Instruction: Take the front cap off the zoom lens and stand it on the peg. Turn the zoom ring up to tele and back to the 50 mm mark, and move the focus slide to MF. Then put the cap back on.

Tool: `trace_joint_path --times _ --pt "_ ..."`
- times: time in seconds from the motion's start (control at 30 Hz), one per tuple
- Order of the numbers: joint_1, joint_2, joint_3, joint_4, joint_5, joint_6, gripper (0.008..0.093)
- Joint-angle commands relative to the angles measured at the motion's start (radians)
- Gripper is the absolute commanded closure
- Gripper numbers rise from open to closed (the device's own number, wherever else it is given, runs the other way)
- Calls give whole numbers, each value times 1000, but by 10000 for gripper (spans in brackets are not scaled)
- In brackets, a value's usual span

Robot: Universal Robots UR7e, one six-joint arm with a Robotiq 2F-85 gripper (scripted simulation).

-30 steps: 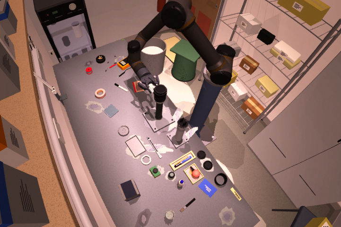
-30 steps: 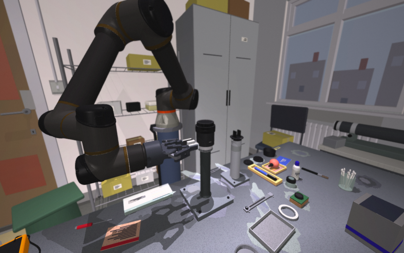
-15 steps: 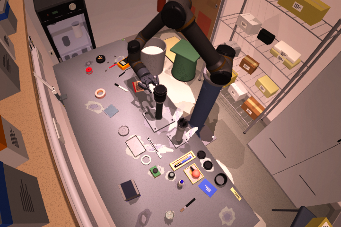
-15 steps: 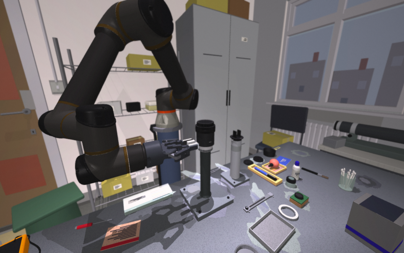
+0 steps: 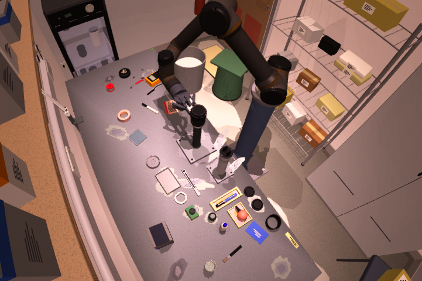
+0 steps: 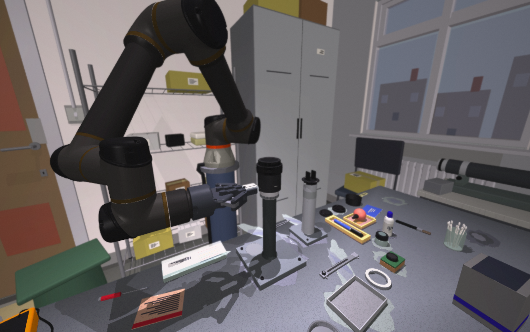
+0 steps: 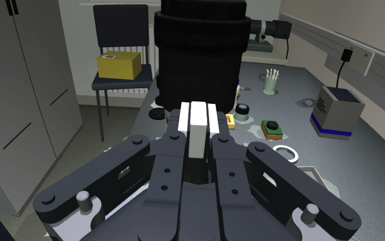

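Observation:
The focus slide [image 7: 198, 129], a small white tab low on the lens barrel, is partly hidden between my fingers. The black zoom lens [image 6: 269, 174] stands upright on a dark post [image 6: 269, 227] bolted to a grey base plate in the middle of the bench, and its ribbed zoom ring [image 7: 199, 33] fills the top of the wrist camera. The front cap [image 6: 311, 179] stands on the grey peg [image 6: 309, 208] just right of the lens. My gripper [image 6: 247, 190] reaches in level from the left against the lens's lower barrel and is closed on the focus slide.
A shallow open tray [image 6: 356, 304] lies on the bench in front of the lens, with a white ring [image 6: 378, 278] and a steel spanner [image 6: 338, 266] near it. A grey box [image 6: 498, 291] sits at the right. A white label strip [image 6: 195, 260] and a red-edged printed booklet lie under my arm.

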Motion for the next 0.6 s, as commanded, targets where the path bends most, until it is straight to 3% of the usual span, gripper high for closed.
trace_joint_path --times 0.0,0.1,0.57 --pt "0 -1 0 0 0 0 889" --pt "0 -1 0 0 0 0 934" --pt "0 0 0 -1 0 0 934"
